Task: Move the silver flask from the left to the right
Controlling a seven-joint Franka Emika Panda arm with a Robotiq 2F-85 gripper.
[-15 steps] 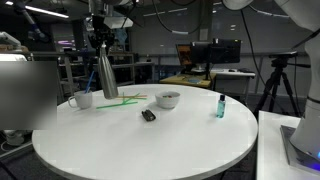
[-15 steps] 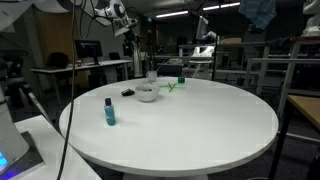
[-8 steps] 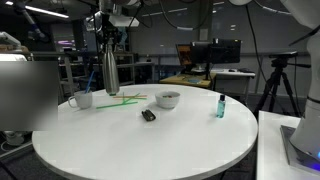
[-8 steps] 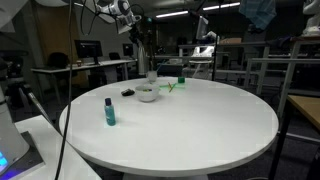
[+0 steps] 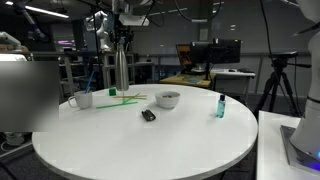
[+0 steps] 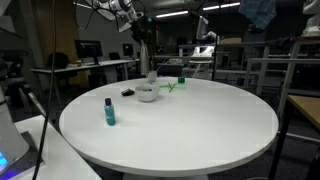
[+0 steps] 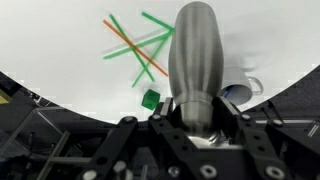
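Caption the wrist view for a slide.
End effector grips the silver flask by its neck; green and orange sticks on the table.

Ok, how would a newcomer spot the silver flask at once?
Start at the round white table; look to its far edge, beside the white mug. The silver flask, upright in the gripper, is brushed metal and far taller than anything nearby.

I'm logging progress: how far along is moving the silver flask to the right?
Done: the gripper is shut on the silver flask near its neck, seemingly lifted off the table. In hand: it hangs above the green sticks by the white mug. Left: carrying it right and setting it down.
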